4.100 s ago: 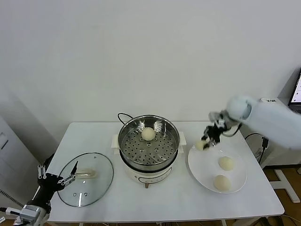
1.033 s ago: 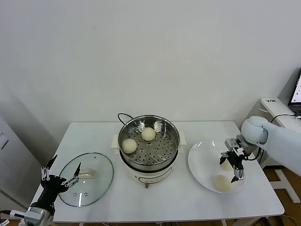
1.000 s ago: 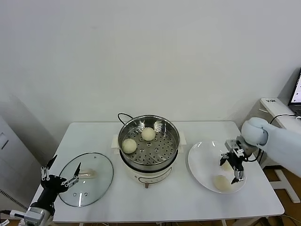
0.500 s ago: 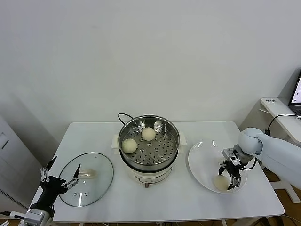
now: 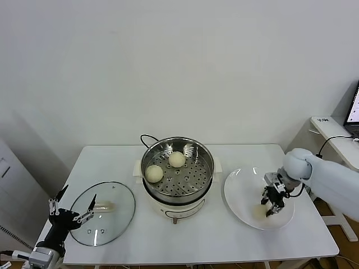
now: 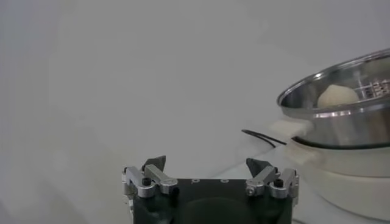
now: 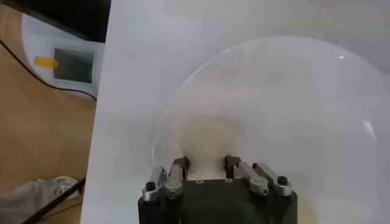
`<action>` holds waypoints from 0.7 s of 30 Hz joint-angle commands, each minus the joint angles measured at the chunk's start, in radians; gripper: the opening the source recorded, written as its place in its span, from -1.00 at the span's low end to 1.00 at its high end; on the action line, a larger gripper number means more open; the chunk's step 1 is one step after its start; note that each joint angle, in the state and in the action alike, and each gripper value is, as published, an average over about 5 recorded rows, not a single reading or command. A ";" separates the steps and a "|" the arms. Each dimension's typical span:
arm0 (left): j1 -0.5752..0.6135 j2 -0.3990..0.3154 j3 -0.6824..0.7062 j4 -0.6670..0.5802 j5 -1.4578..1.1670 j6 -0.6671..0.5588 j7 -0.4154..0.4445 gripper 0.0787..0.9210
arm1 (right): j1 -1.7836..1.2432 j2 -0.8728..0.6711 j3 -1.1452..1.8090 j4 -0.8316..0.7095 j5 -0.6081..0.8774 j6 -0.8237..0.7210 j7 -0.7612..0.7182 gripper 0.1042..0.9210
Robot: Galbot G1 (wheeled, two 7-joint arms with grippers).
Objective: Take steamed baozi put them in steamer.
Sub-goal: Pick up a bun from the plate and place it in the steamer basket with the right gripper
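Note:
The steamer, a shiny steel basket on a white pot base, stands mid-table and holds two cream-white baozi. My right gripper is low over the white plate and shut on a baozi that rests there. In the right wrist view both fingers press the sides of that baozi. A fourth baozi is hidden. My left gripper is open and empty at the table's left edge. The left wrist view shows the left gripper, the steamer and a baozi.
A round glass lid lies flat left of the steamer, under my left gripper. A black cord runs behind the pot. The plate sits near the table's right edge, with a side desk beyond.
My right gripper put a second baozi in the steamer, came back to the plate, lowered and closed round a baozi there. The left arm has barely moved.

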 commanded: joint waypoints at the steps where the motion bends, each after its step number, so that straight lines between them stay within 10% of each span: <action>1: -0.003 -0.002 0.000 -0.001 -0.001 0.001 0.000 0.77 | 0.523 0.166 -0.238 -0.154 0.241 0.089 -0.038 -0.32; 9: -0.011 -0.012 0.001 -0.001 -0.001 0.001 0.000 0.77 | 0.723 0.350 -0.305 -0.062 0.297 0.208 -0.021 -0.32; 21: -0.002 -0.018 -0.018 -0.003 -0.018 -0.003 0.000 0.77 | 0.420 0.459 -0.232 0.342 -0.133 0.416 0.050 -0.32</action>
